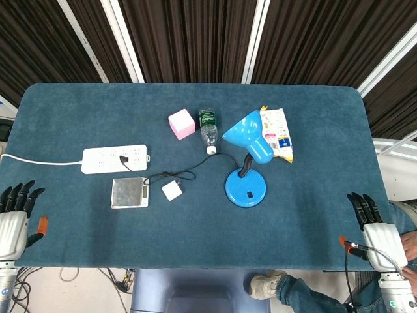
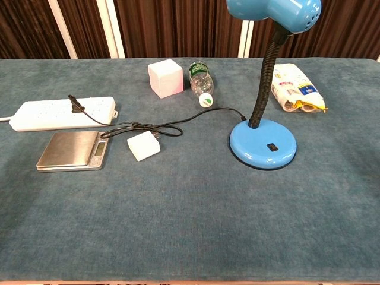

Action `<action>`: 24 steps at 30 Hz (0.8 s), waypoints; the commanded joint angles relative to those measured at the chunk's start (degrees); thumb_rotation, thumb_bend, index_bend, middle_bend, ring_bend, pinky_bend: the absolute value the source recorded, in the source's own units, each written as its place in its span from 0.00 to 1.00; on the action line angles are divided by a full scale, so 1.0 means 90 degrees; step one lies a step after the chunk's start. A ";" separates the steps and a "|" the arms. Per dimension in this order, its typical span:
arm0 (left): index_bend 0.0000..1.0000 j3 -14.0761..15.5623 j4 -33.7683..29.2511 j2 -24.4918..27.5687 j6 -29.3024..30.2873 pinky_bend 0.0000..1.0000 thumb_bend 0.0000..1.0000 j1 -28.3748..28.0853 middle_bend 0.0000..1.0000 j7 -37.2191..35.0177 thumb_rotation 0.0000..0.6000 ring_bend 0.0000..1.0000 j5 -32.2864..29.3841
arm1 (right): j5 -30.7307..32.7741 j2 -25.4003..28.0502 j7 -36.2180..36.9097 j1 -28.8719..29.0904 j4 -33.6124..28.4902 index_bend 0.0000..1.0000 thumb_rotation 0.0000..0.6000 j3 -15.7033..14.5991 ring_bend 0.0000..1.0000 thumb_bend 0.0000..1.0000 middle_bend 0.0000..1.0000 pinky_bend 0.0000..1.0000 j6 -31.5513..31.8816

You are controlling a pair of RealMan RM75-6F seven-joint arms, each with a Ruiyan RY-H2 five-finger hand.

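Head view, left robot hand (image 1: 13, 225) empty with fingers spread at the tabletop (image 1: 313, 195) near edge, scale (image 1: 129, 193) nearest yet well apart, right robot hand (image 1: 376, 231) likewise empty, blue lamp (image 1: 246, 188) far off.

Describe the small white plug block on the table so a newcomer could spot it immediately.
Start at the blue desk lamp near the table's middle and follow its black cord leftward. The cord passes the plug block, lying just right of the silver scale. It is a plain white cube, smaller than the pink cube farther back.
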 commanded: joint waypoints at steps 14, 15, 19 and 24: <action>0.17 0.0022 -0.0054 -0.0011 0.0000 0.00 0.47 0.0005 0.04 0.0019 1.00 0.00 0.0024 | 0.0157 0.0064 -0.0269 0.0784 -0.0629 0.00 1.00 0.0241 0.42 0.27 0.34 1.00 -0.1134; 0.17 0.0027 -0.0052 -0.0013 0.0003 0.00 0.47 0.0010 0.04 0.0023 1.00 0.00 0.0024 | 0.0296 0.0074 -0.0340 0.0922 -0.0740 0.00 1.00 0.0326 0.46 0.27 0.38 1.00 -0.1350; 0.17 0.0009 -0.0036 -0.0016 0.0008 0.00 0.47 0.0013 0.04 0.0010 1.00 0.00 -0.0006 | 0.1035 -0.0056 -0.1098 0.1623 -0.1059 0.00 1.00 0.0564 0.59 0.30 0.51 1.00 -0.2534; 0.17 0.0004 -0.0044 -0.0004 0.0003 0.00 0.47 0.0012 0.04 -0.0009 1.00 0.00 -0.0015 | 0.1666 -0.0398 -0.1745 0.2055 -0.1152 0.00 1.00 0.0576 0.66 0.37 0.57 1.00 -0.3233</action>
